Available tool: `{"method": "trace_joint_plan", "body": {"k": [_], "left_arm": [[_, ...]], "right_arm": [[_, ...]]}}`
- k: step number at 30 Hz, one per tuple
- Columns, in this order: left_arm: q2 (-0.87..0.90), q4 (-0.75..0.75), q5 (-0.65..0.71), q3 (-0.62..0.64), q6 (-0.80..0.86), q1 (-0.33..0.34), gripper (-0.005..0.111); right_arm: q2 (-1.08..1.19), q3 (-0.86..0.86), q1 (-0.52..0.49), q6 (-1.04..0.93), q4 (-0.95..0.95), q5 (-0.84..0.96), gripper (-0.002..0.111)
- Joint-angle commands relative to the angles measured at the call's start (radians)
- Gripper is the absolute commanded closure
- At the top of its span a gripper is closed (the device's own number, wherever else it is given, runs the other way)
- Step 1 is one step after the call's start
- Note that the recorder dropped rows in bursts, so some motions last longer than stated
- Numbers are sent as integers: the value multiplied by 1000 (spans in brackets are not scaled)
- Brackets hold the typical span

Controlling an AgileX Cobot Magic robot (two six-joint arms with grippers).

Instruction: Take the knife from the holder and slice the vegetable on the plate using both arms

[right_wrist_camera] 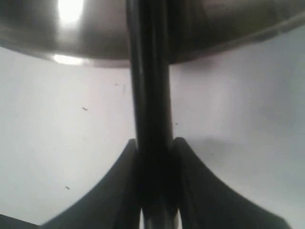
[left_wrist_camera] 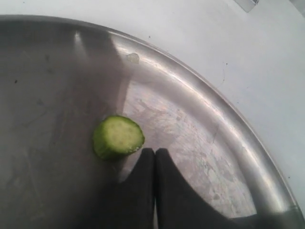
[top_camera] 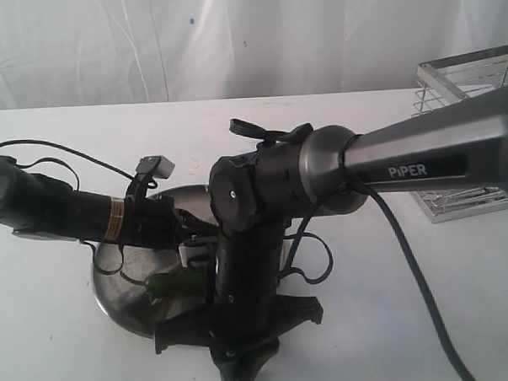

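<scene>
Desk (top_camera: 59,351): white, curtain behind.
Right pincer (right_wrist_camera: 153,157): nearest, clamped on the knife (right_wrist_camera: 148,95), just in front of the plate's near rim.
Plate (top_camera: 123,289): steel, mid-desk.
Left pincer (left_wrist_camera: 155,155): fingers pressed together, empty, just beside a cut slice (left_wrist_camera: 117,137).
Vegetable (top_camera: 178,284): green, on plate.
Holder (top_camera: 467,139): far right.

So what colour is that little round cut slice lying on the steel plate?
Pale green inside with a darker green skin; the left wrist view shows it best.
</scene>
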Motion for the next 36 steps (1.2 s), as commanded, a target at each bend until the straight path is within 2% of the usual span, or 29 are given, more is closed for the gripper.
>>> {"method": "trace_joint_plan", "body": {"k": [1,6,12,14,18,23,28,31,36], "left_arm": [[45,136,148,24,-36,-6,107],[44,108,126,22,-43,-6,107],[21,70,-123,-39,-43,21,107],[3,84,-149,-45,-62,34,107],[-9,158,-151,-39,-76,25,107],[-9,199,-127,-5,-41,-28,107],[-9,199,6,33,-49,-82,107],[-9,199,68,58,-49,-89,107],[-9,199,86,69,-45,-89,107]], "right_arm": [[-9,5,2,-13,-22,95,108],[-29,5,-2,-27,-22,132,108],[-31,5,-2,-31,-24,114,108],[-29,5,-2,-40,-24,114,108],[-29,5,-2,-45,-24,114,108],[-29,5,-2,-45,-18,91,108],[-27,5,-2,-45,-16,70,108],[-27,5,-2,-45,-22,62,108],[-12,5,-4,-34,-32,-2,108]]}}
